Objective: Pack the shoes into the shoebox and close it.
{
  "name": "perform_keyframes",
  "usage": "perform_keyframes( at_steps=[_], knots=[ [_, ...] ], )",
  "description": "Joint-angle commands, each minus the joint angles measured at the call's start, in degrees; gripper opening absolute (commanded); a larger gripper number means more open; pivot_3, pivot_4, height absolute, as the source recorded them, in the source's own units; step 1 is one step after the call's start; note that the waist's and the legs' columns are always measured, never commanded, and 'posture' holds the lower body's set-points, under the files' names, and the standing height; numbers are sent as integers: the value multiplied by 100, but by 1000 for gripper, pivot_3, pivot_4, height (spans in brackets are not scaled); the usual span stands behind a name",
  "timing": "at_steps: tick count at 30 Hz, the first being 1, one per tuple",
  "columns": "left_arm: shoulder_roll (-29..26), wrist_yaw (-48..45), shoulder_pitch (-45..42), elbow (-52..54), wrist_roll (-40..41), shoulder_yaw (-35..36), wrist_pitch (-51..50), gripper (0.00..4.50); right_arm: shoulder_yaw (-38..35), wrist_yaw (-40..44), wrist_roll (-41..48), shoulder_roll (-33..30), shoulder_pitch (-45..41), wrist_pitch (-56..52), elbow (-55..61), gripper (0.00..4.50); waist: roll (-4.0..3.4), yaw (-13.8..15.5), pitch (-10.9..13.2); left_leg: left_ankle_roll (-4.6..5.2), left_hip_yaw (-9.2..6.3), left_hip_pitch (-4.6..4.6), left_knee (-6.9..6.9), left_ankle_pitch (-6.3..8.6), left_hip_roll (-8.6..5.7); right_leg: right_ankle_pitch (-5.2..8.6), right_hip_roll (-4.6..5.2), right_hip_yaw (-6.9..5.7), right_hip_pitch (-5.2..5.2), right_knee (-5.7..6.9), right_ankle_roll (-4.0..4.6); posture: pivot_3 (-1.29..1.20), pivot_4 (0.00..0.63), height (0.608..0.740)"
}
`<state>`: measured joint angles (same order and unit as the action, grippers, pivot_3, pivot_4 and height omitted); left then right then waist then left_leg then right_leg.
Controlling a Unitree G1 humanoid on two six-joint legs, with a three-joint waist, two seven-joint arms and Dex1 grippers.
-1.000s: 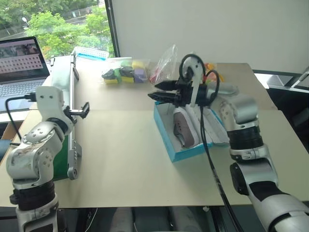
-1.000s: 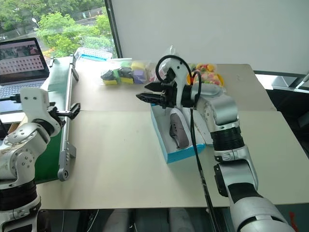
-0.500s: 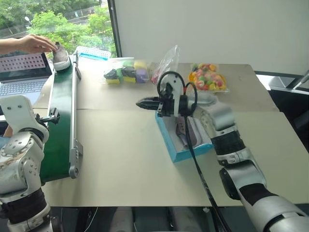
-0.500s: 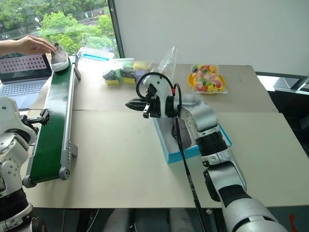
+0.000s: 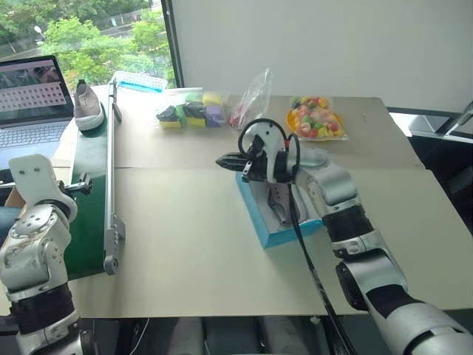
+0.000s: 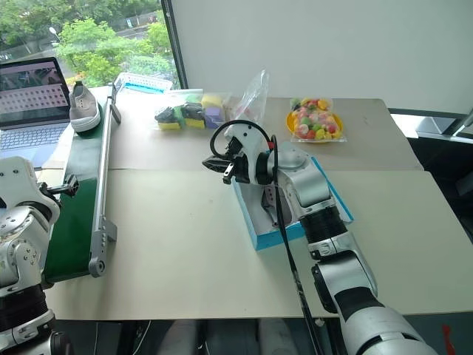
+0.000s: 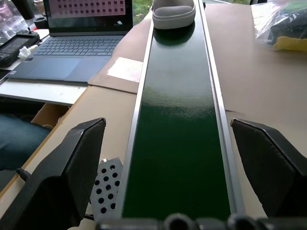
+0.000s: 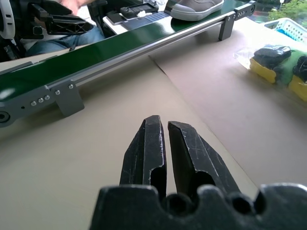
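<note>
Now the right gripper (image 6: 210, 162) hangs well above the table (image 6: 185, 237), off the far-left corner of the shoebox (image 6: 255, 235), its two black fingers (image 8: 149, 143) pressed almost together on nothing. The bright blue shoebox sits open near the table's middle, its long axis running from about 11 o'clock to 5 o'clock in the head views. One grey shoe (image 6: 270, 205) lies inside it along that same axis, partly hidden behind the right forearm; which end is the toe cannot be told. From the fingertips, this shoe lies at roughly 4 o'clock, close by.

The second shoe (image 5: 87, 106) stands upright on its pale sole at the far end of the green conveyor belt (image 5: 92, 185), well apart from both grippers. Its long axis follows the belt. From the right fingertips it lies at about 10 o'clock.

The left gripper (image 7: 177, 158) hovers over the near end of the belt with its fingers (image 7: 72, 163) spread wide, one on each side of the belt and holding nothing; the shoe stands straight ahead of it, at 12 o'clock, far up the belt.

A laptop (image 5: 33, 100) lies open beside the belt's far end.
</note>
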<state>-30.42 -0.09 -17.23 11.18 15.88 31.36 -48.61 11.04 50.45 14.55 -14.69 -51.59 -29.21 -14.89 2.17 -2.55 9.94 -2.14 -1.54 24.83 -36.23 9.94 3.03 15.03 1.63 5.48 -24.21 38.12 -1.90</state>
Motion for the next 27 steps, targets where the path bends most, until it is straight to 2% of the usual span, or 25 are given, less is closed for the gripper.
perform_keyframes(
  at_steps=[1,5,8,17,18,27],
  knots=[
    [-197,-101,-65,-100,-128,14,337,4500,-80,-50,21,-38,37,16,373,554,0,0,0,0,0,0,0,0,0,0,0,0,0,0,0,0,150,740],
    [-199,-113,-99,-169,-152,-54,404,4500,-138,-112,70,-59,92,-82,430,554,0,1,0,0,1,0,0,0,0,0,1,0,0,1,0,0,150,740],
    [-173,-95,-143,-159,-158,-97,414,4500,-193,-89,165,-58,100,-198,453,1242,0,3,0,0,0,0,0,0,0,0,1,0,1,1,0,0,150,740],
    [-7,-14,-128,-256,-66,23,394,4500,-120,92,142,-122,109,-272,534,4294,0,-2,0,0,0,0,0,0,0,0,1,0,0,1,0,0,150,740],
    [15,-13,-114,-264,-44,50,381,4500,-119,106,137,-135,114,-282,552,4403,0,-1,0,0,0,0,0,0,0,0,1,0,0,1,0,0,150,740],
    [127,-204,-108,-795,133,183,507,4500,-110,61,82,-144,134,-321,657,4403,0,3,0,0,0,0,-1,0,0,0,1,-1,1,1,0,0,150,740]
  ],
)
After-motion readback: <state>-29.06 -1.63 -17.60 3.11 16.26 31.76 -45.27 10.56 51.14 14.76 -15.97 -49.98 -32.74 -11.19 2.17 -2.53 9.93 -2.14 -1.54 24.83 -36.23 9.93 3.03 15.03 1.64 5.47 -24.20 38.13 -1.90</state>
